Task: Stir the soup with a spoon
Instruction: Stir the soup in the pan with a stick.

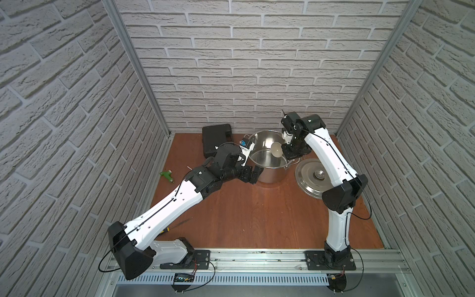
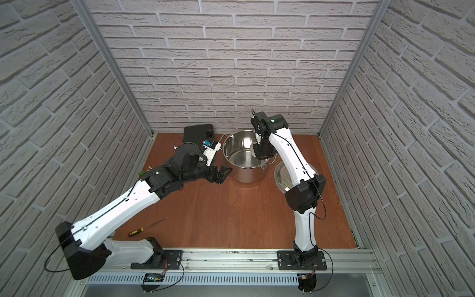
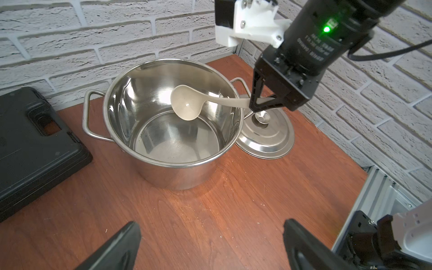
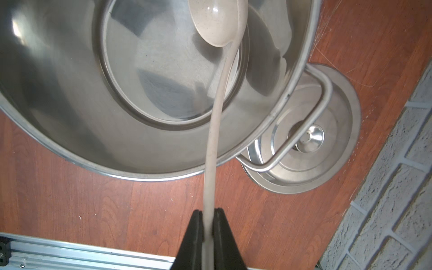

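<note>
A: What do the robot's arms look like?
B: The left arm [image 1: 169, 205] and the right arm [image 1: 326, 154] match, with smooth white shells between bulky black joint housings. A thin black cable [image 1: 154, 213] is clipped along each shell, and small dark holes dot the white.
A: And where are they mounted?
B: On black base plates [image 1: 203, 257] with silver screws. Thin red and black wires [image 1: 195, 267] trail below.
A: The ends?
B: The left gripper [image 3: 211, 224] has black wedge-shaped fingers. The right gripper [image 3: 253, 105] is black too, its fingers shaped as hollow triangles. Behind it, a black cylinder [image 3: 311, 39] carries white lettering and a green light. A white bracket [image 3: 252, 21] with silver screws sits alongside.
</note>
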Motion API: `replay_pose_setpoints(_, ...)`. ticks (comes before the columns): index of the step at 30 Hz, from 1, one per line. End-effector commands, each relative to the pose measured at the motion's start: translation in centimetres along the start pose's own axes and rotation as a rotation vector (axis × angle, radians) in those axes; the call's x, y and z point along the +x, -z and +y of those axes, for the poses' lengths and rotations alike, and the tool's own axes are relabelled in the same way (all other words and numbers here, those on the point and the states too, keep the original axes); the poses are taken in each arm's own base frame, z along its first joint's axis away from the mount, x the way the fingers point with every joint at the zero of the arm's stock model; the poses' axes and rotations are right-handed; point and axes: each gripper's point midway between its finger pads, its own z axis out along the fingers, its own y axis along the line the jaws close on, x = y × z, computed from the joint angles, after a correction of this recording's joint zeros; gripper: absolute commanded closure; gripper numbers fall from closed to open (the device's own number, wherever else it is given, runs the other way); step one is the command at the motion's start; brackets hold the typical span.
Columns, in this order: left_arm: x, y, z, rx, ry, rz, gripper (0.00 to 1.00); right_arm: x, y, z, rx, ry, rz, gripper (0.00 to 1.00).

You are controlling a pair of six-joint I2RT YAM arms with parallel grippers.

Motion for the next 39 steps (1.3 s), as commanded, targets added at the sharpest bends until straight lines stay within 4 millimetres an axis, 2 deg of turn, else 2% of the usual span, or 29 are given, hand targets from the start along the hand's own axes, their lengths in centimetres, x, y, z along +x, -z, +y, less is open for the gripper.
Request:
replay_pose_setpoints(1, -0.8, 1.1, -0.3, 0.004, -0.024, -0.044, 0.02, -0.9, -0.1, 1.3, -0.031, -0.005, -0.008, 0.98)
replay_pose_setpoints(7, -0.8, 1.1, -0.3, 0.004, -0.018, -0.042, 0.02, -1.3, -0.5, 4.3, -0.101, 0.012, -0.013, 0.98)
replay_pose_setpoints(11, -0.8, 0.8, -0.3, 0.006, -0.017, -0.038, 0.02, -0.3, -0.4, 4.8, -0.092, 0.037, 0.006, 0.98)
replay_pose_setpoints(13, -0.8, 0.8, -0.3, 0.004, -0.019, -0.041, 0.02, 0.5, -0.3, 4.4, -0.077, 0.042, 0.014, 0.98)
replay_pose_setpoints(18, -1.0, 0.5, -0.4, 0.008, -0.015, -0.042, 0.02, 2.4, -0.6, 1.9, -0.004, 0.036, 0.034, 0.98)
replay_pose_setpoints(21, -1.0, 0.2, -0.4, 0.011, -0.012, -0.040, 0.02, 2.8, -0.2, 0.8, -0.011, 0.005, 0.016, 0.98)
replay_pose_setpoints(25, -1.0, 0.0, -0.4, 0.014, -0.008, -0.042, 0.02, 2.2, -0.1, -0.2, -0.013, -0.021, -0.003, 0.98)
replay_pose_setpoints(29, -1.1, -0.1, -0.5, 0.017, -0.009, -0.040, 0.02, 0.5, -0.1, -0.6, -0.004, -0.031, -0.023, 0.98)
replay_pose_setpoints(34, -1.1, -0.2, -0.5, 0.013, -0.008, -0.040, 0.02, -1.5, -1.0, 1.0, -0.049, -0.028, -0.007, 0.98)
replay_pose_setpoints(39, -1.0, -0.3, -0.4, 0.009, -0.003, -0.039, 0.02, -2.1, -1.0, 4.2, -0.092, 0.022, -0.028, 0.98)
